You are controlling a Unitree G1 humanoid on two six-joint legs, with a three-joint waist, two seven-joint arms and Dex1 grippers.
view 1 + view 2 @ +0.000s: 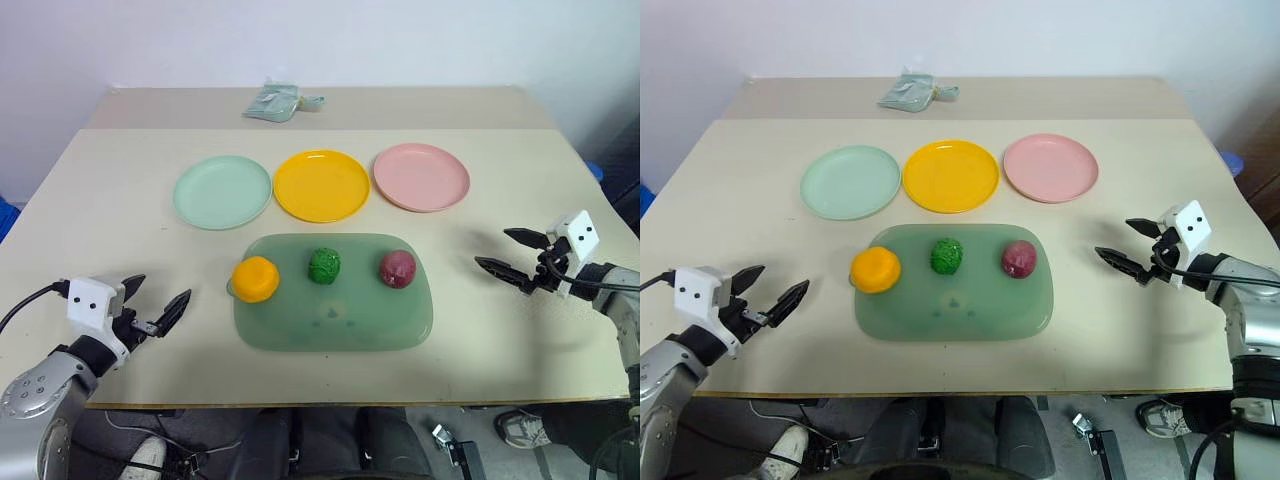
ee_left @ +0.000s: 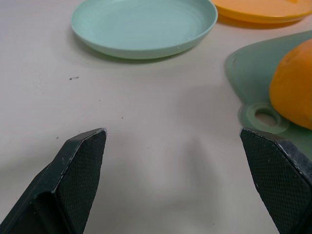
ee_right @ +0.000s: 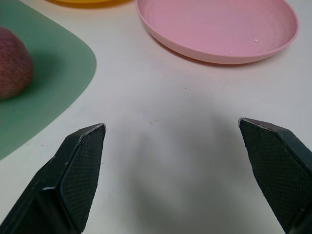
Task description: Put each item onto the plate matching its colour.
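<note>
1. Counter (image 1: 120, 200): three plates in a row toward the far side, mint plate (image 1: 222, 191) on the left, yellow plate (image 1: 321, 185) in the middle, pink plate (image 1: 421, 176) on the right; all three bare
2. Green tray (image 1: 340, 320) lies just in front of the plates
3. On the tray, left to right: orange ball (image 1: 255, 279) at the left edge, beside the tray's handle hole; bumpy green ball (image 1: 324, 266) in the middle; dark red ball (image 1: 397, 268) toward the right
4. Left gripper (image 1: 153, 303): left of the tray, near the orange ball; fingers spread wide, released, grasping nothing
5. Right gripper (image 1: 510, 253): right of the tray, near the red ball; fingers spread wide, released, grasping nothing
6. A crumpled pale green bag (image 1: 280, 102) lies at the far edge
</note>
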